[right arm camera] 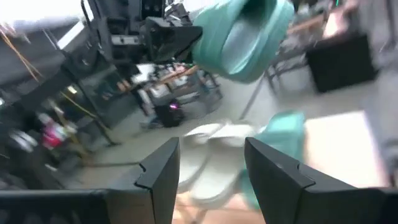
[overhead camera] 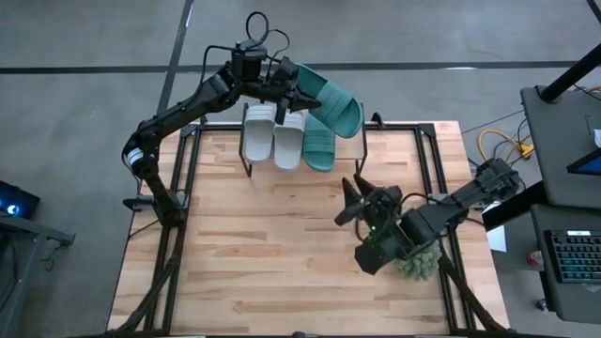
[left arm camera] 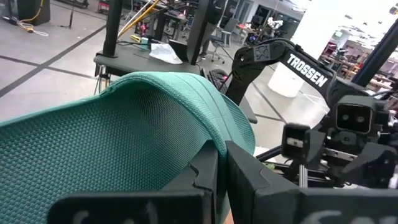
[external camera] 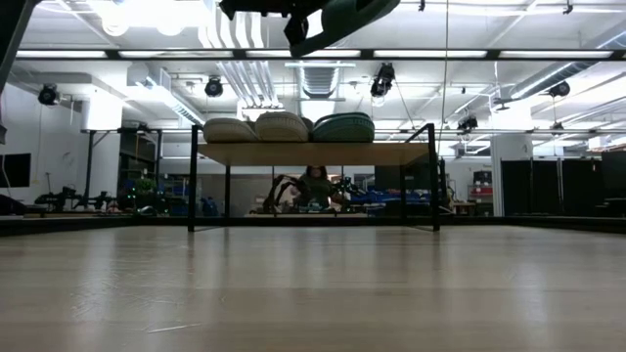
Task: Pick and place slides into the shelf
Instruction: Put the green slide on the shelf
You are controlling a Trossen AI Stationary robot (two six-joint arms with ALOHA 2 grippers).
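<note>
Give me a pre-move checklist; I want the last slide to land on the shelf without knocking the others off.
1. Grip: the left gripper is shut on the teal slide, held up above the shelf: ok.
2. Slides already placed: two grey-white slides and one teal slide on the shelf lie side by side on the shelf: ok.
3. Free space: bare shelf top shows beside the placed teal slide in the low view: ok.
4. Carried slide's tilt: it hangs at an angle, not flat: not ok yet.
5. Other arm: the right gripper is open and empty, over the table away from the shelf: ok.
</note>
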